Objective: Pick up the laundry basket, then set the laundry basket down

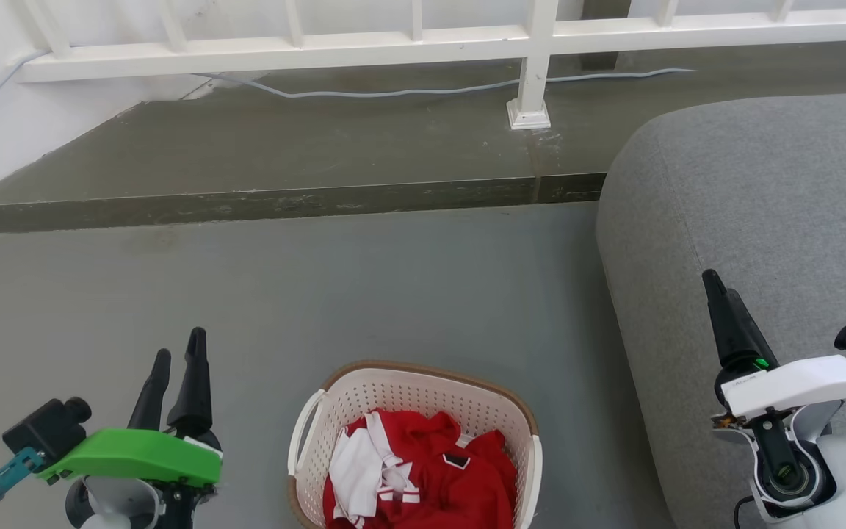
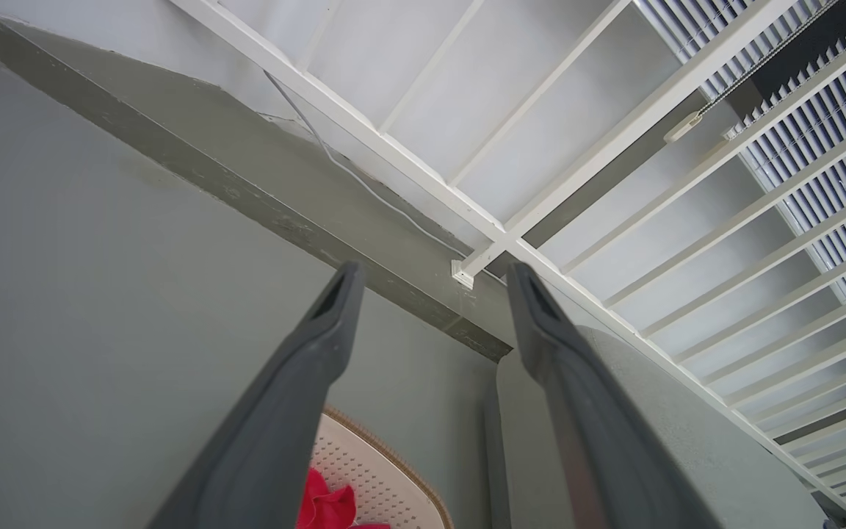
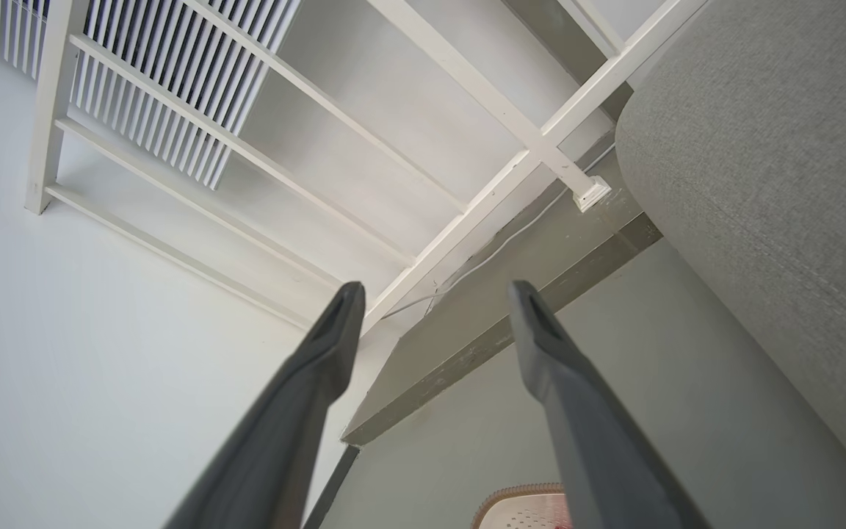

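The left end effector holds its two dark fingers well apart, with nothing between them and the floor, step, railing and part of the laundry basket showing through the gap. In the head view it sits at the lower left under a green cover, fingers pointing away from the robot, to the left of the laundry basket and clear of it. The right end effector is likewise spread wide and empty. In the head view it is at the lower right, over the rounded edge of a grey sofa.

The laundry basket stands upright on the grey floor between the two arms, at the bottom middle of the head view, touched by neither. Its brown rim runs round the top and a white handle shows on each side. A crumpled red and white garment lies inside it. The sofa is near the basket's right side. Farther off, a raised step crosses the floor. A white railing stands on it and a pale cable trails along it.
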### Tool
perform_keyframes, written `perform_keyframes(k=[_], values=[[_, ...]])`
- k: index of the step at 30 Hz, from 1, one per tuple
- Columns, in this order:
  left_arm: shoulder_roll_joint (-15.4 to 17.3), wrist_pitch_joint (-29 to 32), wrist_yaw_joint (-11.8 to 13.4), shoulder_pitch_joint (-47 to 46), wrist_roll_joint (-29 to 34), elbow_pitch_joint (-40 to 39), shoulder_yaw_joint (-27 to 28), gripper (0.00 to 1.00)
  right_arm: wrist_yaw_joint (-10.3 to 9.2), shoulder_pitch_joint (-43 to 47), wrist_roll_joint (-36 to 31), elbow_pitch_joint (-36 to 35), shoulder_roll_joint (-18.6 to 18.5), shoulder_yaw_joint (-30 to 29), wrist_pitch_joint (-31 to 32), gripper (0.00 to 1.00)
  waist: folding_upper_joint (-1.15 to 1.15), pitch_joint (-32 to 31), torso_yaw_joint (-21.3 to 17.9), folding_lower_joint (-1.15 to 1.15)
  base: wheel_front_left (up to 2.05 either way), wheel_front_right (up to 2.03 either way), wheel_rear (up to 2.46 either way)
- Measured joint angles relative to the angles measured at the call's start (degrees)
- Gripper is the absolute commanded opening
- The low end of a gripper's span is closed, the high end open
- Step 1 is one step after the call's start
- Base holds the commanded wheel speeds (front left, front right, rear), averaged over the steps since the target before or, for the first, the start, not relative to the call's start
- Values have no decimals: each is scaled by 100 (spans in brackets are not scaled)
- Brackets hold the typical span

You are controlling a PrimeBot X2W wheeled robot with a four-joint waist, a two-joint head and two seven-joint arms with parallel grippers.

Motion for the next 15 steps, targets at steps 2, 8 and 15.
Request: perform_keyframes(k=[2,8,15], values=[[-1,-19,2,-2,208,-27,-29,100,0,-3,-141,-2,0,20,-43,100,0,1,-6,0,0,0,0],[-7,-135,26,-3,632,-133,-124,100,0,-5,-526,-7,10,104,-148,100,0,-2,-15,0,0,0,0],[-9,-277,58,-4,1070,-233,-188,100,1,-12,-1044,-11,16,191,-291,100,0,-7,-22,0,0,0,0]])
